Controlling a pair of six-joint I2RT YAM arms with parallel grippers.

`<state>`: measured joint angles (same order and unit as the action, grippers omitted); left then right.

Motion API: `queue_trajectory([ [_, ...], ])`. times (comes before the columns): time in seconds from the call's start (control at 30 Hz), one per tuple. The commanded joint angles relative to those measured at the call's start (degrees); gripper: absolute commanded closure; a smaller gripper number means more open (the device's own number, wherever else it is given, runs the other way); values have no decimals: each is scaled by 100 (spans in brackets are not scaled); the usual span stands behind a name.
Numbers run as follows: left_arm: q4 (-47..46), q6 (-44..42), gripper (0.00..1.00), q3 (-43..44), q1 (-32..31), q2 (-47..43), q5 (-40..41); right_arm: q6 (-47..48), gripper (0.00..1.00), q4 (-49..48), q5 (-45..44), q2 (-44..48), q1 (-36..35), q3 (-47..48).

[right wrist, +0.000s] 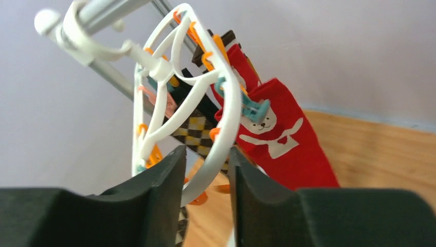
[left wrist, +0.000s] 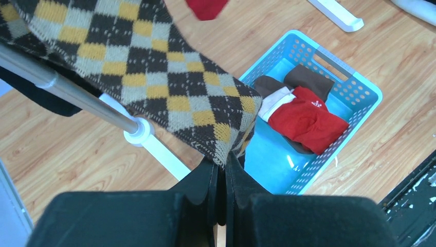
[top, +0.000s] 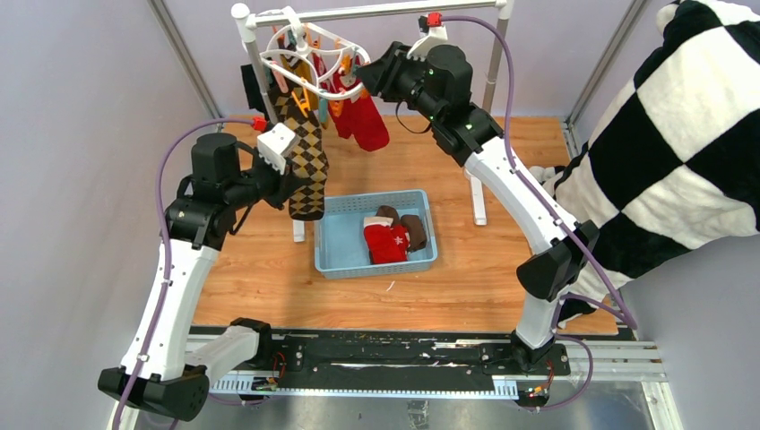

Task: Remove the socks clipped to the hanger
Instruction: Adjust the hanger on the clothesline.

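Argyle sock [left wrist: 144, 67]: brn/yel diamonds (hanging)

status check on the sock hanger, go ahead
Left end effector shut on argyle sock toe. Right end effector straddles hanger rim, jaws open. Red socks not yet off. Stand pole beside argyle sock.

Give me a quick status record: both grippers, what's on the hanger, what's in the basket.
left gripper: shut on the toe of the argyle sock
right gripper: jaws either side of the outer ring of the hanger; firm grip unclear
on hanger: argyle sock, red socks
basket: a red sock and brown socks inside
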<state>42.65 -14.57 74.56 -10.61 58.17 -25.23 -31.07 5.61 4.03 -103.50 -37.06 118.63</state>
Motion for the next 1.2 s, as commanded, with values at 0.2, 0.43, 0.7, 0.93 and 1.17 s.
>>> queue_trajectory([
  [0.2, 52, -84, 100, 170, 24, -166, -24, -1153, 89, -368, 565, 91, 313, -347],
  [0.43, 45, -106, 100, 262, 24, -81, -114, -1661, 92, -832, 329, 670, 626, -1073],
  [0.7, 38, 94, 100, 546, 24, 217, -534, -1991, 94, -1026, 43, 1401, 1084, -1834],
  [0.93, 32, 133, 100, 652, 24, 439, -1066, -1889, 94, -966, -116, 1812, 1433, -2095],
  [1.17, 24, 138, 100, 595, 24, 541, -1151, -1693, 84, -755, 43, 1924, 1614, -2065],
])
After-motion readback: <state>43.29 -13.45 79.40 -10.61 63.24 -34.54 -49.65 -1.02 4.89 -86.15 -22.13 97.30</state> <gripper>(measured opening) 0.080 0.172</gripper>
